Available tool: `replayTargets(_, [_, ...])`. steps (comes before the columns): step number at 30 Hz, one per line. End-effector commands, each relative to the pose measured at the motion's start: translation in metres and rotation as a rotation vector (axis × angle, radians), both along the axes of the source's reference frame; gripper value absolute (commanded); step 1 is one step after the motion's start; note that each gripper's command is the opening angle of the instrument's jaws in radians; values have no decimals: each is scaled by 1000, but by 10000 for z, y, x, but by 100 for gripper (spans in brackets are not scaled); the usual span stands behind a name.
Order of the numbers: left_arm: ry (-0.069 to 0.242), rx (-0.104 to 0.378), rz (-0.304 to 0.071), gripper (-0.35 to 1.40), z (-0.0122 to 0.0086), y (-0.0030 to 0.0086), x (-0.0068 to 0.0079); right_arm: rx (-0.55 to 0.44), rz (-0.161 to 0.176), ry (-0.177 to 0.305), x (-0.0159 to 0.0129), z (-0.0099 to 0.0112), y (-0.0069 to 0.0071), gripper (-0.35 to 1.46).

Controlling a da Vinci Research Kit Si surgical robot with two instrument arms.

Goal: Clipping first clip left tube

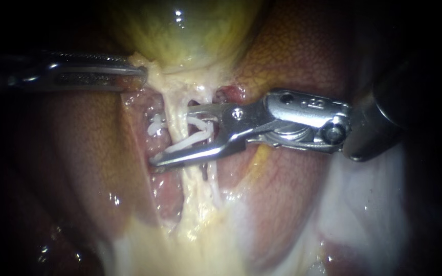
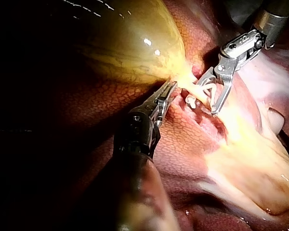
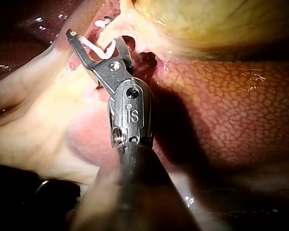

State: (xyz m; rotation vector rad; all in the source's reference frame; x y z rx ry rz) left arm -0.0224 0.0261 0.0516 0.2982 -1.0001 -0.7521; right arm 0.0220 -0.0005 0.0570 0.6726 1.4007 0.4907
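Below the gallbladder (image 1: 180,30), right instrument (image 1: 172,135) holds a clip (image 1: 190,139) in spread jaws astride the tube (image 1: 174,115); only endoscope and left wrist views show left instrument (image 1: 139,75) gripping gallbladder.

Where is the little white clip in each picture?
Endoscope view: the white clip sits in the right instrument's jaws, around the pale tube.
Left wrist view: the clip is in the right instrument's jaws, just ahead of the left instrument.
Right wrist view: the clip is in the instrument's own jaws.
Shared landmark: the yellow-green gallbladder, near the clip in all three.
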Motion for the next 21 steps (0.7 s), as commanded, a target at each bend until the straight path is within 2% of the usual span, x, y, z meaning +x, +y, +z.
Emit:
replayTargets(1, [0,0,-1,-35,0,0,0,0,0,0,0,0,0,45])
replayTargets(5, [0,0,0,-35,0,0,0,2,-12,8,0,-3,-3,45])
replayTargets(8, [0,0,0,-35,0,0,0,51,-36,19,-2,-7,-10,44])
replayTargets(14, [0,0,0,-35,0,0,1,104,-109,53,-5,-14,-31,42])
replayTargets(17, [0,0,0,-35,0,0,1,128,-140,64,-6,-13,-42,42])
replayTargets(21, [0,0,0,-35,0,0,1,154,-198,88,-6,-7,-60,41])
